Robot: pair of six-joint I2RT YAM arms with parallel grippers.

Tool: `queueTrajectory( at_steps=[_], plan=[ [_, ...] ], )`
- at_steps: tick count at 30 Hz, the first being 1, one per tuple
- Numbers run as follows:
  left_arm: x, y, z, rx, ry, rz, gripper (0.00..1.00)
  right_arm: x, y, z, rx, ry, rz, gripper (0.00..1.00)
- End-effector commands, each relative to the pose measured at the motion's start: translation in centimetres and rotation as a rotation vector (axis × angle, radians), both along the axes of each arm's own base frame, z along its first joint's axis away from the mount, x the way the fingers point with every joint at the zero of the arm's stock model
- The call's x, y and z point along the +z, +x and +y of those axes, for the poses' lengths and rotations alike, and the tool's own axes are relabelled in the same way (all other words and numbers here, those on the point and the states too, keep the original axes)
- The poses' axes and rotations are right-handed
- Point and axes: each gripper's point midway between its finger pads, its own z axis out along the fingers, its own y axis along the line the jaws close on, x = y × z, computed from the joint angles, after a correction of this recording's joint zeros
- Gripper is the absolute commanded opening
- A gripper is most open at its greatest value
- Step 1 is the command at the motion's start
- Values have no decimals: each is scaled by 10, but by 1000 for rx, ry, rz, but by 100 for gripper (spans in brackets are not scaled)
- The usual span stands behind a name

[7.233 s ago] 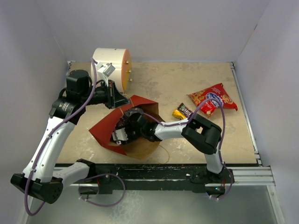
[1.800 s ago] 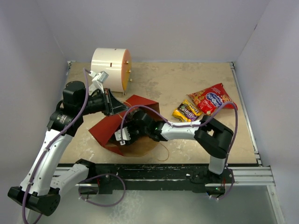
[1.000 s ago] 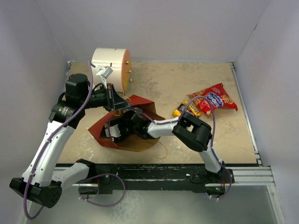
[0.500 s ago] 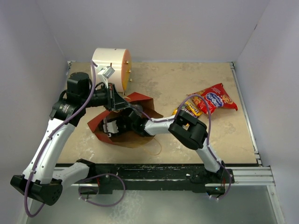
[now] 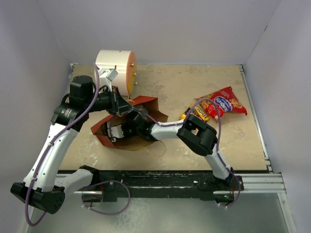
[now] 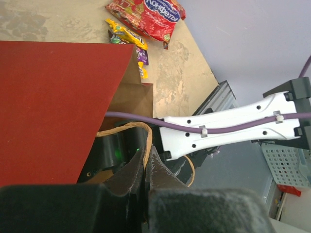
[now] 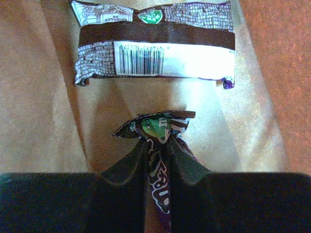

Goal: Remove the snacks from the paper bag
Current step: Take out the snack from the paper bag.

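Two grippers clamped: R gripper (image 7: 159, 141) pinches crinkly purple pkt (image 7: 156, 125); L gripper (image 6: 147, 158) nips kraft paper bag (image 6: 48, 97) handle.

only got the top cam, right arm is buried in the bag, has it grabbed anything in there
Observer: Yes. In the right wrist view the right gripper is pinched on the crumpled end of a purple packet.
Operator: anything else in there
Observer: One more. A brown-and-white packet with a barcode lies flat on the brown inside, beyond the gripped one and apart from it.
Operator: and the left, is it actually holding the bag
Observer: The left wrist view shows the left gripper shut on the brown handle of the paper bag, holding the mouth open beside the right arm.
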Motion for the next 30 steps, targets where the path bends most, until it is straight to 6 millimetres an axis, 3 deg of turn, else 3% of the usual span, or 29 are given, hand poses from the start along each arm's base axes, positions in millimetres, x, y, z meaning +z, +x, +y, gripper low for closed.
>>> queueTrajectory(
  at_steps=[1,13,21,30],
  plan=[
    [21,5,5,34,3,-98,0,49,0,-6,-28,72,1,19],
    [25,19,17,140,32,-123,0,79,-26,-34,-60,144,89,14],
    [28,23,21,189,29,-115,0,112,-44,-50,-58,208,132,13],
    [38,26,24,207,36,-139,0,127,-64,-71,-46,217,176,11]
  ],
)
